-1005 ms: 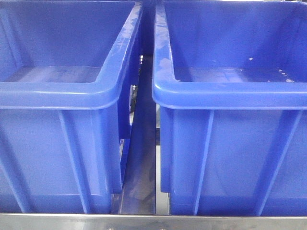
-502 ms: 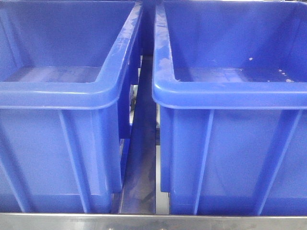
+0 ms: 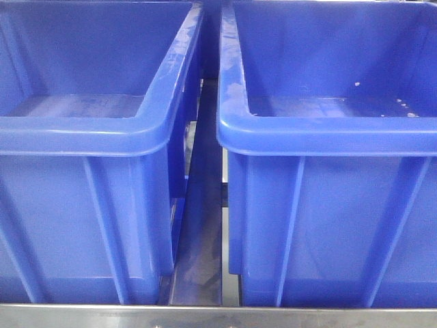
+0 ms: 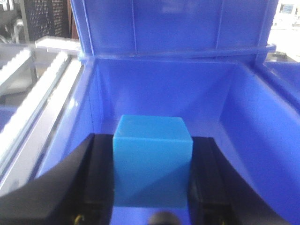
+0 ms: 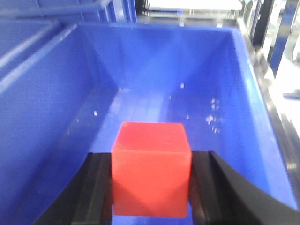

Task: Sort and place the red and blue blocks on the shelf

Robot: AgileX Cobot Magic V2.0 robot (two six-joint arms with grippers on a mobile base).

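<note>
Blue block (image 4: 152, 161) and red block (image 5: 151, 168): rigid, apparently light matte cubes. Left end effector (image 4: 152, 174) and right end effector (image 5: 151, 182) each clamp opposite flat faces.

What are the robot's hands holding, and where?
The left gripper pinches the blue block by its two sides; the right gripper pinches the red block likewise.

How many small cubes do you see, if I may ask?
2: blue cube in the left end effector, red cube in the right end effector; others may be hidden.
</note>
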